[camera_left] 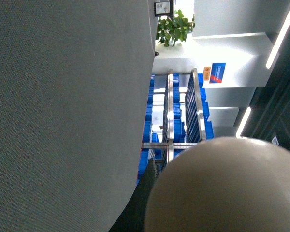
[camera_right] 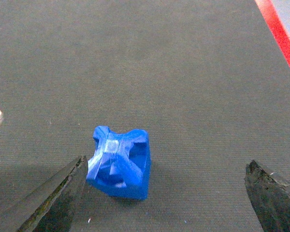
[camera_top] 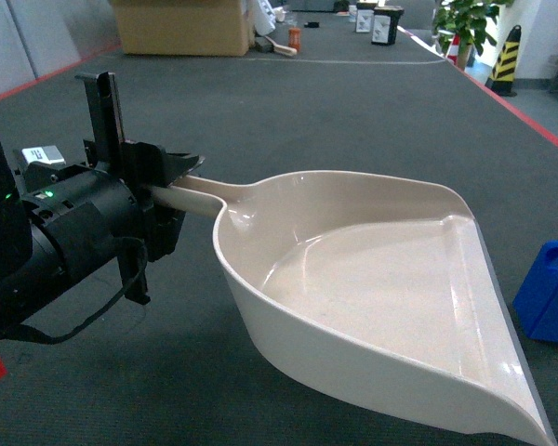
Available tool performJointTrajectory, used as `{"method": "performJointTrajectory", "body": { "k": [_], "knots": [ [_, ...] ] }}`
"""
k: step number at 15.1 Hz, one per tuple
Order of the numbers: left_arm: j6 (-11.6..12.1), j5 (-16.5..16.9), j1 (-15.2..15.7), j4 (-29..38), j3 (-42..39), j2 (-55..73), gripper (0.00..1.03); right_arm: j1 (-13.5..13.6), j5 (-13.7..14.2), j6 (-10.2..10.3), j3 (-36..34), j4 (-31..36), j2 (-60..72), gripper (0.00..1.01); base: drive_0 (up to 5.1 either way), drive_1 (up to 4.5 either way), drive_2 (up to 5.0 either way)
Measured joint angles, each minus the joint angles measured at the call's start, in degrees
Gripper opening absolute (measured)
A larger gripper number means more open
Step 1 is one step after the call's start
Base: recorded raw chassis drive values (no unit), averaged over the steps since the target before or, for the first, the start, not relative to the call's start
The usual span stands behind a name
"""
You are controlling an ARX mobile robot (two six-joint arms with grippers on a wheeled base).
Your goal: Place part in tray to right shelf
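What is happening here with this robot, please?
The left gripper is closed on the handle of the beige tray and holds it above the grey floor; the tray is empty. The blue part lies on the floor, to the right of the tray. The right gripper is open, its fingers still short of the part and moving toward it. The steel shelf with blue crates shows only in the left wrist view.
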Motion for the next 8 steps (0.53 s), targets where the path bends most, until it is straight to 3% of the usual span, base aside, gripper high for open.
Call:
{"method": "performJointTrajectory", "body": {
  "k": [3,7,8],
  "knots": [
    [-0.02,0.07,-0.02,0.00,0.00,0.00,0.12,2.80,0.81,1.11,9.01,-1.53,12.76,0.98,0.0,0.00,0.0],
    [-0.04,0.13,0.00,0.00,-0.02,0.00,0.12,4.28,1.57,2.84,14.01,-2.29,22.56,0.98,0.0,0.00,0.0],
    [-0.02,0.09,0.00,0.00,-0.02,0.00,0.12,4.52,1.49,3.17,14.40,-1.40,24.48,0.89,0.0,0.00,0.0]
  ]
}}
